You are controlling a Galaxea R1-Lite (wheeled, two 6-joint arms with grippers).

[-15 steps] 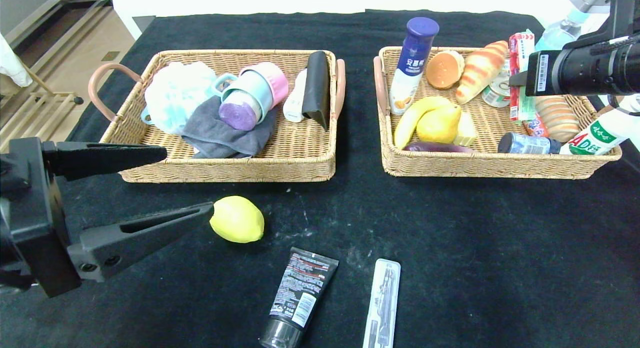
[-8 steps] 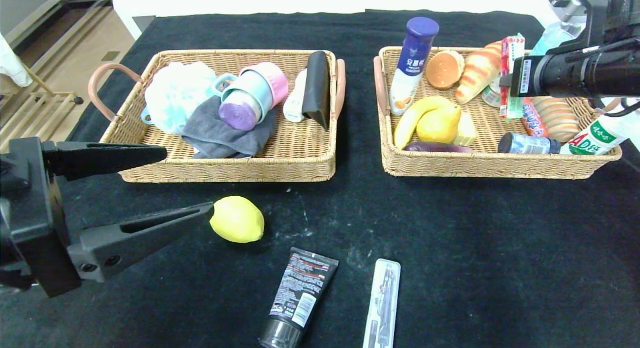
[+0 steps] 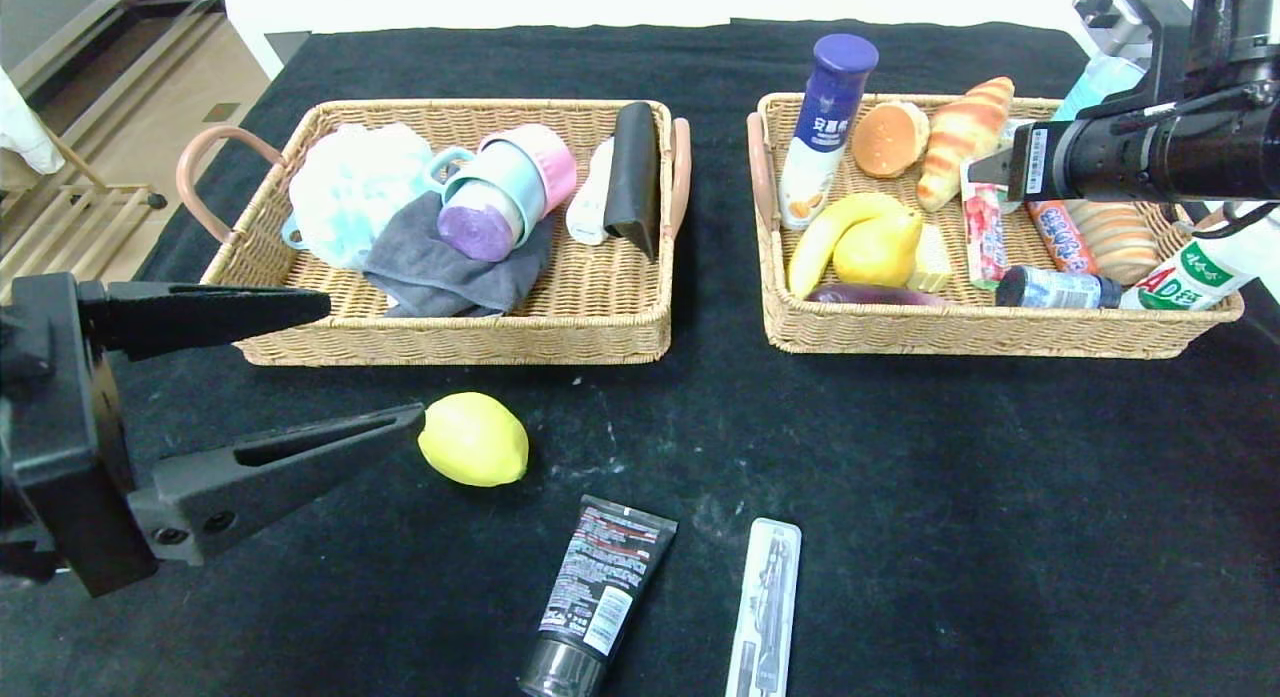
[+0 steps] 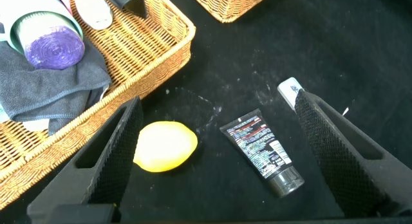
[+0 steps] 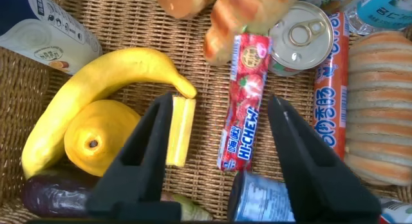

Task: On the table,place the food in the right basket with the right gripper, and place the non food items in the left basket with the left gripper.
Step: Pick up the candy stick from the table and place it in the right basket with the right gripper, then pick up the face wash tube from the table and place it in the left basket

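Even, bright overhead light fills all three views. The table [image 3: 900,497] under its black cloth reads matte, with whitish scuffs catching light near the centre. Soft, short shadows sit under the left basket [image 3: 450,342] and the right basket [image 3: 1000,337] toward 6 o'clock. At 12 o'clock the head view blows out to white beyond the table edge. The left gripper [image 3: 365,362] looms large and slightly soft at 9 o'clock. In the right wrist view the snack pack [image 5: 243,102] is sharp, with faint glare on its wrapper; bread at 12 o'clock blurs
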